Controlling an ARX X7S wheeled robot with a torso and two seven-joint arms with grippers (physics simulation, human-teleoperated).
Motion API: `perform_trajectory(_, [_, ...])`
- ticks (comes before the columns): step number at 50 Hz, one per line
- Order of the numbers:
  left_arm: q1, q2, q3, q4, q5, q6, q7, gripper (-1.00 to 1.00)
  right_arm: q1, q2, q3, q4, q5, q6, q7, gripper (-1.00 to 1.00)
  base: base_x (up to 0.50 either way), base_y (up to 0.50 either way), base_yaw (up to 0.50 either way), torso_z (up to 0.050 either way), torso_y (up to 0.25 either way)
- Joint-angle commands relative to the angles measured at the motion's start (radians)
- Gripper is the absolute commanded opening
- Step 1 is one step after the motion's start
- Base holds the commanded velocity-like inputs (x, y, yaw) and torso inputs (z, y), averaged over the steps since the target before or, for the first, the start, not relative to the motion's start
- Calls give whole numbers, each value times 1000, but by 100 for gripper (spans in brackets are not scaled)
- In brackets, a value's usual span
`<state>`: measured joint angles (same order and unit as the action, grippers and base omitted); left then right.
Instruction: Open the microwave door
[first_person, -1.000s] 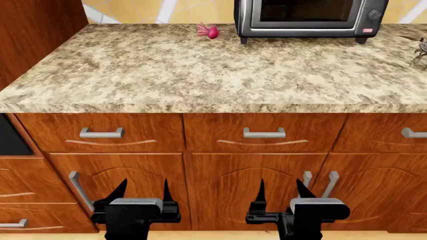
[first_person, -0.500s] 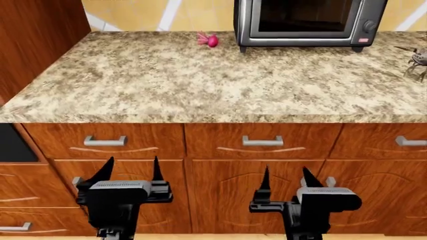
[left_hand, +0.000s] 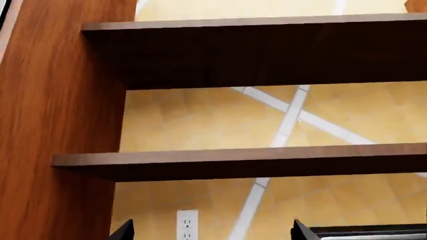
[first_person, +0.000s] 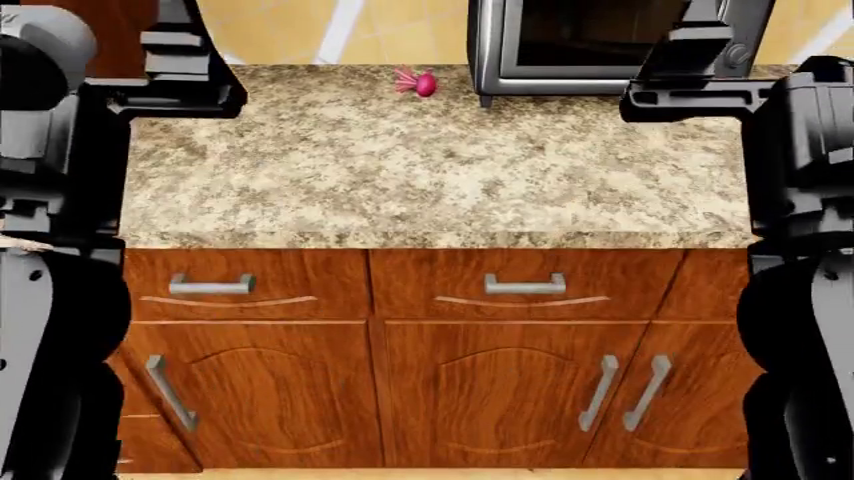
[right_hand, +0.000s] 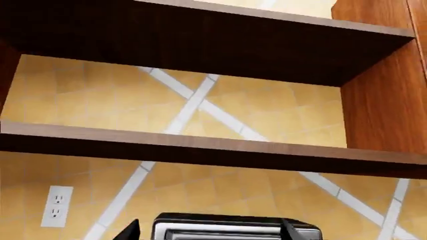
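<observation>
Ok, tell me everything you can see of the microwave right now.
The microwave stands at the back of the granite countertop, against the tiled wall. It has a silver metal casing, a dark glass door that looks shut, a round knob at its right side and short dark feet. Its top is cut off in the head view, and the right arm covers part of its right side. Neither gripper touches it. The right wrist view shows its top edge.

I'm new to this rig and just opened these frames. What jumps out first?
Two dark arms frame the head view, raised at both edges over the granite counter. At the counter's back stands the microwave, door shut, with a small pink thing to its left. The wrist views show wooden shelves on a yellow tiled wall.
</observation>
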<state>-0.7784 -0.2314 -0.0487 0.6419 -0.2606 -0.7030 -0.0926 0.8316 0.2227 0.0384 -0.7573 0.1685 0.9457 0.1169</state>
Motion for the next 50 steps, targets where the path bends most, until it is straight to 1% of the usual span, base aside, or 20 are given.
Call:
perform_trajectory(1, [-376,-62,-38,77,-82,-199,14,100,465,75,30,-142,61,336,-20,100,0,0,0,0,0])
perform_trajectory(6, [-472,-60,-67,125,-110,-257,-4,100,528,73,39,-207,83,411,-23,100,0,0,0,0,0])
perform_trajectory(11, [-477,-59,-77,142,-113,-247,-9,100,526,73,38,-224,93,422,-26,100,0,0,0,0,0])
perform_trajectory(15, [-458,-59,-74,141,-102,-221,-14,100,508,72,31,-225,99,415,-27,100,1,486,0,0,0])
perform_trajectory(26, [-469,-62,-124,140,-139,-286,-24,100,515,66,32,-230,113,426,-24,100,1,500,0,0,0])
perform_trajectory(50, [-482,-70,-143,156,-170,-316,-34,100,521,63,48,-258,152,455,-11,100,2,500,0,0,0])
